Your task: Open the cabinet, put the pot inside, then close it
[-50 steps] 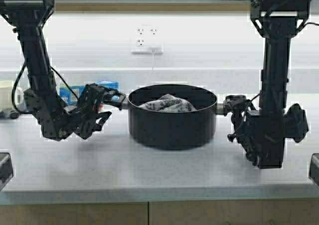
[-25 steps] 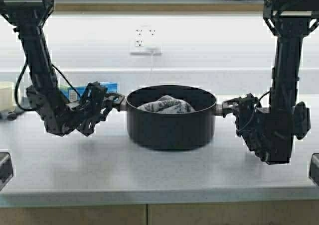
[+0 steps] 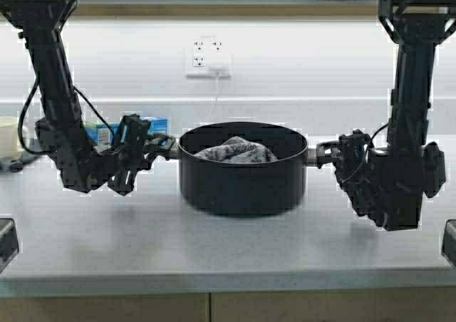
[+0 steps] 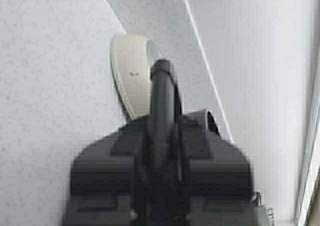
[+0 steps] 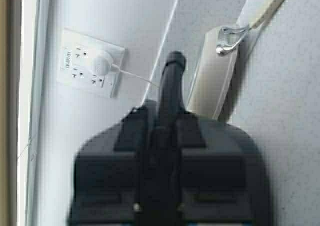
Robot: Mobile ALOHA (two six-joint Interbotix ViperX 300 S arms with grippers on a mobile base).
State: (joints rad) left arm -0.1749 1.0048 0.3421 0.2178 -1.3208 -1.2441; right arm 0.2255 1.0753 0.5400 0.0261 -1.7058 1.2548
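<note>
High view, pot: The black pot (image 3: 243, 167) sits on the grey counter (image 3: 214, 243), in the middle, between the two arms.
High view, cloth: A grey cloth (image 3: 237, 149) lies crumpled inside the pot.
High view, left gripper: The left gripper (image 3: 162, 147) is at the pot's left side handle and looks clamped on it, low by the counter.
High view, right gripper: The right gripper (image 3: 326, 154) is at the pot's right side handle and looks clamped on it, at about the same height as the left one.
High view, wall: A white wall plug plate (image 3: 209, 57) is behind the pot, with a thin white cord hanging down from it.
High view, other things: A blue box (image 3: 152, 125) stands behind the left gripper, near the wall. A white cup (image 3: 8, 135) is at the far left edge.
High view, cabinet: A tan strip runs along the very top of the wall. Doors or handles cannot be made out there.
Left wrist view, claw: The left claw (image 4: 161, 151) is squeezed tight on a dark bar, the pot's handle. A cream round thing (image 4: 130, 71) lies on the counter just past it.
Right wrist view, claw: The right claw (image 5: 170, 131) is squeezed tight on the pot's other handle. The plug plate is on the wall beyond it, and a cream thing with a metal hook (image 5: 220, 66) is close by.
</note>
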